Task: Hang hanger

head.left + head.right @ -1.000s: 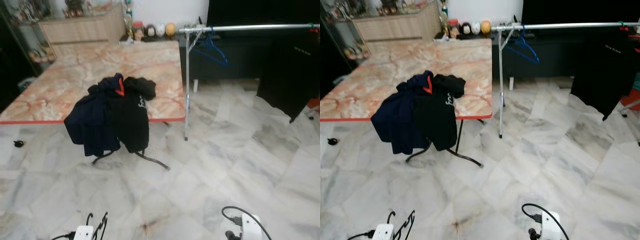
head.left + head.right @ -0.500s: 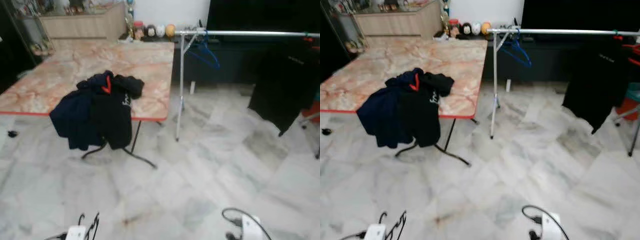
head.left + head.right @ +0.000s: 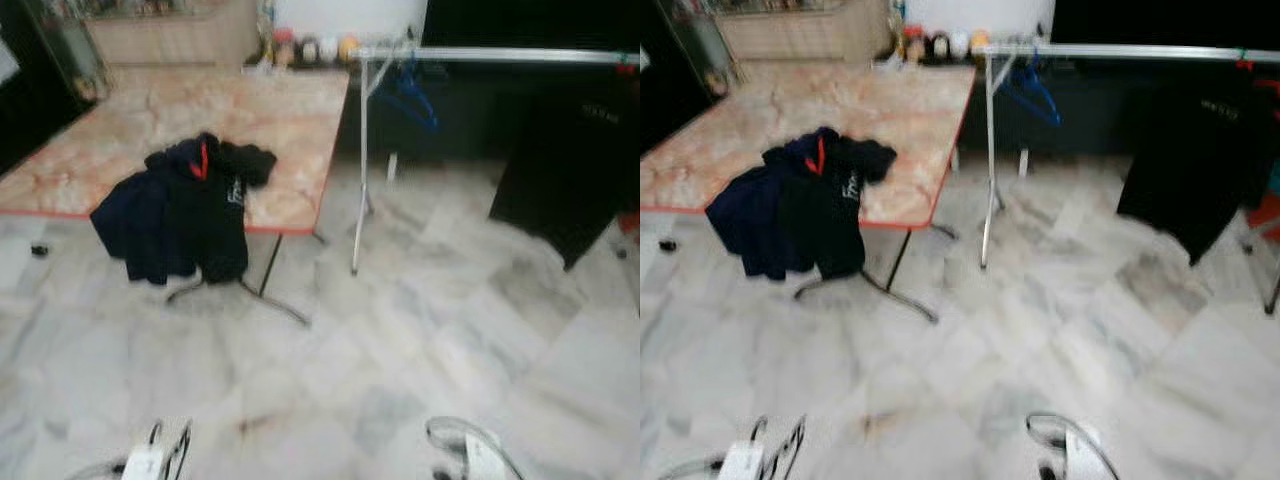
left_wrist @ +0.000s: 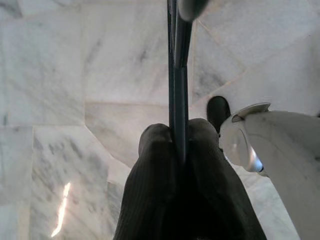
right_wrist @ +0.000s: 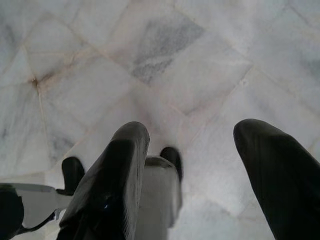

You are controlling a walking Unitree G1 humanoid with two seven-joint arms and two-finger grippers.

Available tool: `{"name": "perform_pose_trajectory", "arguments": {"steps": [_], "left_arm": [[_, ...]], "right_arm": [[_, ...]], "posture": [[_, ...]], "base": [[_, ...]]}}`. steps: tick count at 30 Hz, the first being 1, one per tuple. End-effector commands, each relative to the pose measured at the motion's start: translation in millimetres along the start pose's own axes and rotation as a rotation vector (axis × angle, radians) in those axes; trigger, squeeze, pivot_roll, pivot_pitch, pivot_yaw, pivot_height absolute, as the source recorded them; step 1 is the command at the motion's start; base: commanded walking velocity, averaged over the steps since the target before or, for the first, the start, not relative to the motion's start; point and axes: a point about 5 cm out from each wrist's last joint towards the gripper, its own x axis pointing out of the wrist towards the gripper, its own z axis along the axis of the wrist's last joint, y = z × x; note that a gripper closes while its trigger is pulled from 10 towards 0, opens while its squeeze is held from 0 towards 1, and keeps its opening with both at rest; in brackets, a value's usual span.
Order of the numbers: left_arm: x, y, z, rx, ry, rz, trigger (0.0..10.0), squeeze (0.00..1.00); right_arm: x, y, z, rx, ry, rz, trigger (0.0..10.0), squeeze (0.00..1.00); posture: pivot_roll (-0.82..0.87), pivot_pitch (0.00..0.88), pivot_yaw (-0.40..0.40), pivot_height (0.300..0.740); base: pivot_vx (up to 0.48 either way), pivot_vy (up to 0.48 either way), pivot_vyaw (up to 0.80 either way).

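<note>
The left gripper (image 4: 179, 142) is pinched tight on a dark hanger (image 4: 178, 75), whose thin bar runs straight out from between the two black fingers and leaves the frame at the top centre of the left wrist view. In the left eye view that gripper sits at the bottom left edge (image 3: 165, 455), low over the marble floor (image 3: 420, 340).

The rail (image 3: 500, 55) it has to reach lies along the upper right of the left eye view, a long silver bar running nearly level across the frame, well apart from the gripper and higher up. A blue hanger (image 3: 410, 95) already hangs near the rail's upright post (image 3: 360, 170), and a black garment (image 3: 575, 160) hangs toward the right edge, so the bare stretch between them looks like the target.

The right gripper (image 5: 192, 150) has its fingers spread wide with nothing between them, pointing at the floor. The table (image 3: 290, 110) with dark clothes (image 3: 185, 205) draped over its edge fills the upper left; the head views are blurred
</note>
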Motion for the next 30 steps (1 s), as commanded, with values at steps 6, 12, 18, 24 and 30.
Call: {"name": "perform_pose_trajectory", "arguments": {"steps": [6, 12, 18, 24, 30], "left_arm": [[2.5, -7.7, 11.9, -0.001, -0.023, -0.018, 10.0, 0.0], [2.2, -9.5, 7.2, -0.011, -0.015, -0.024, 10.0, 0.0], [-1.2, 3.7, -3.2, -0.013, 0.001, -0.012, 10.0, 0.0], [-4.6, 15.7, -9.5, -0.013, 0.008, -0.001, 10.0, 0.0], [-4.8, 15.9, -10.8, -0.016, 0.011, 0.0, 10.0, 0.0]], "right_arm": [[-0.7, -7.5, 1.1, -0.018, 0.004, -0.023, 10.0, 0.0], [-0.7, -8.5, 1.8, -0.022, 0.006, -0.02, 10.0, 0.0], [-1.2, -9.5, -1.7, -0.044, 0.029, -0.02, 10.0, 0.0], [-1.5, -9.6, -2.6, -0.056, 0.024, -0.013, 10.0, 0.0], [-1.8, -9.2, -4.1, -0.053, 0.025, -0.009, 10.0, 0.0]], "posture": [[-0.01, 0.0, 0.038, 0.74], [-0.01, 0.0, 0.035, 0.74], [0.0, 0.0, 0.03, 0.74], [0.0, 0.0, 0.029, 0.74], [0.01, 0.0, 0.03, 0.74]], "base": [[0.0, -0.282, 0.0], [0.0, -0.281, 0.0], [0.0, -0.281, -0.63], [0.0, -0.28, -0.26], [0.0, -0.14, 0.0]]}}
